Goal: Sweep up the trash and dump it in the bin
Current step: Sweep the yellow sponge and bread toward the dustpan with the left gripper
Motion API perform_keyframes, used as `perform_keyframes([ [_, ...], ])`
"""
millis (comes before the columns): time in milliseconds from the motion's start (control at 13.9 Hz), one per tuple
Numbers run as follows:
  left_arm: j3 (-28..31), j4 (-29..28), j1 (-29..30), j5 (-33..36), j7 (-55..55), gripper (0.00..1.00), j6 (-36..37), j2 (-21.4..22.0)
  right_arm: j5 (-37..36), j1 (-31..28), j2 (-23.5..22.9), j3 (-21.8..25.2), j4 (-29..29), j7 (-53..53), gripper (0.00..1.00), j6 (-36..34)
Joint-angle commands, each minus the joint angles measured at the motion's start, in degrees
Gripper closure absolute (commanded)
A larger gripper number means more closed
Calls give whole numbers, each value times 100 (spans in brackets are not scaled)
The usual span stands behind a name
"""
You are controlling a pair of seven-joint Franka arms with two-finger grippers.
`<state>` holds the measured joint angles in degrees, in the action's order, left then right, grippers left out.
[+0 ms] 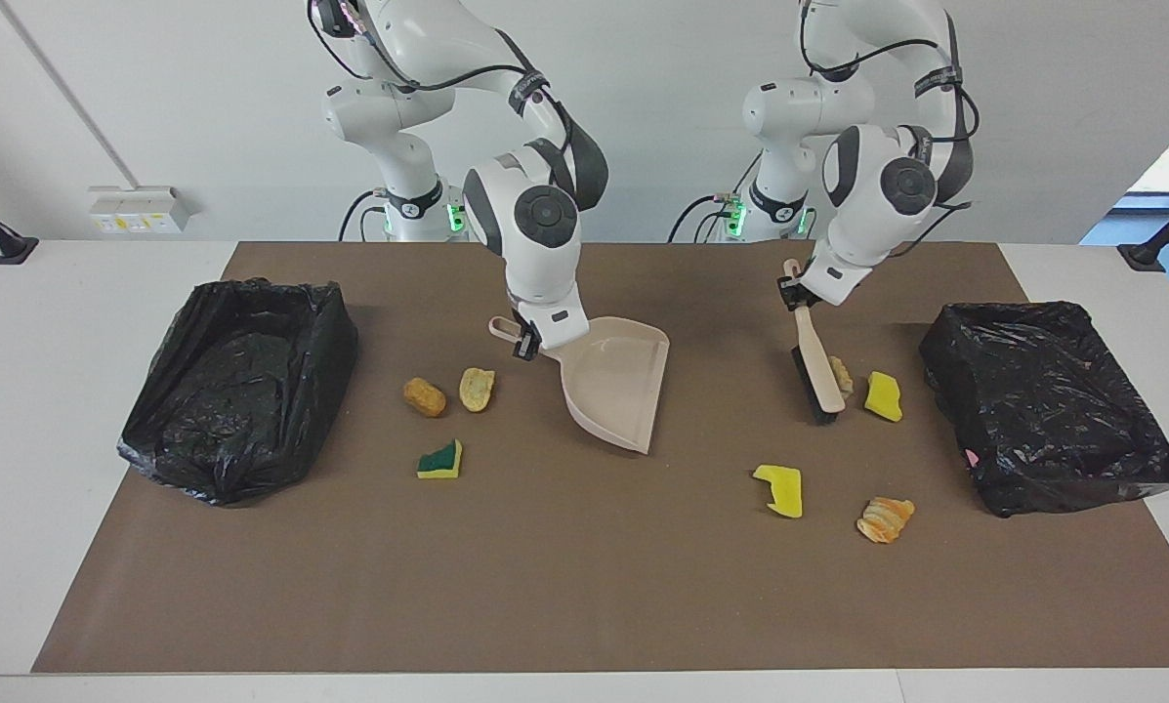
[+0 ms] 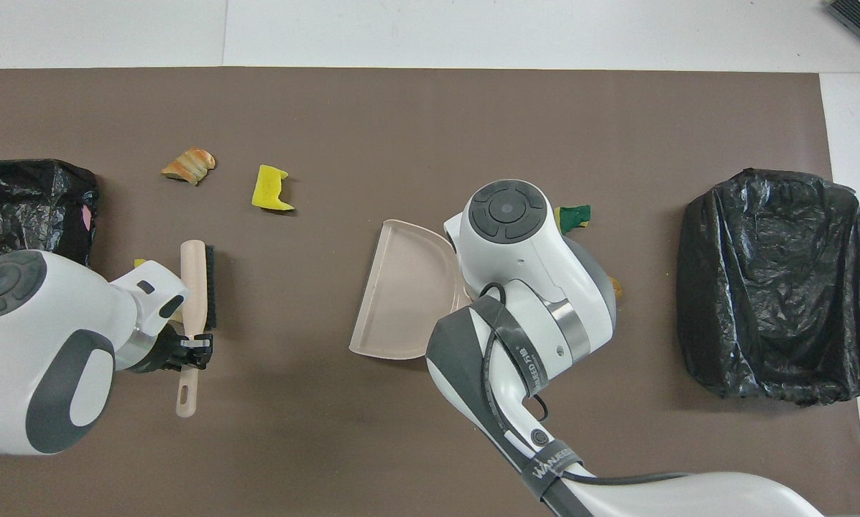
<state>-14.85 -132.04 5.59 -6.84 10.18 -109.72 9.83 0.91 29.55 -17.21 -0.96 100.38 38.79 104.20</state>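
My right gripper (image 1: 527, 344) is shut on the handle of the beige dustpan (image 1: 618, 391), whose mouth opens toward the left arm's end of the table. My left gripper (image 1: 797, 293) is shut on the beige brush (image 1: 816, 376), bristles down on the mat. A tan lump (image 1: 841, 374) lies against the brush, beside a yellow sponge piece (image 1: 883, 395). Farther from the robots lie another yellow piece (image 1: 779, 490) and a bread lump (image 1: 885, 518). Two tan lumps (image 1: 424, 396) (image 1: 477, 388) and a green-and-yellow sponge (image 1: 440, 459) lie toward the right arm's end.
A bin lined with a black bag (image 1: 1048, 400) stands at the left arm's end, and another (image 1: 237, 386) at the right arm's end. Everything sits on a brown mat (image 1: 584, 586) over the white table.
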Motion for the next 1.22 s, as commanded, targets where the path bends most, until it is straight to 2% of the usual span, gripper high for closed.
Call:
perform_keyframes([
  [0, -61, 678, 126, 312, -43, 100, 364, -94, -65, 94, 121, -19, 384, -731, 100, 511],
  [143, -53, 715, 363, 858, -453, 100, 232, -156, -74, 121, 139, -19, 482, -706, 100, 663],
  [287, -61, 706, 1082, 1254, -1059, 100, 205, -174, -74, 139, 156, -27, 500, -689, 100, 637],
  [430, -53, 618, 1566, 1430, -1509, 100, 170, -183, -82, 139, 156, -27, 544, -689, 100, 655],
  [574, -53, 330, 1753, 1449, -1519, 100, 57, -183, -74, 191, 148, -27, 552, -689, 100, 646],
  [860, -88, -199, 1534, 1440, -1449, 100, 21, 10, -74, 183, 148, -27, 553, -689, 100, 655],
  [1004, -88, -340, 1044, 1388, -1353, 100, 222, 116, -74, 183, 148, -19, 561, -706, 100, 637],
  [1147, -97, -331, 395, 995, -505, 100, 363, 116, -74, 130, 148, -19, 552, -689, 100, 550],
])
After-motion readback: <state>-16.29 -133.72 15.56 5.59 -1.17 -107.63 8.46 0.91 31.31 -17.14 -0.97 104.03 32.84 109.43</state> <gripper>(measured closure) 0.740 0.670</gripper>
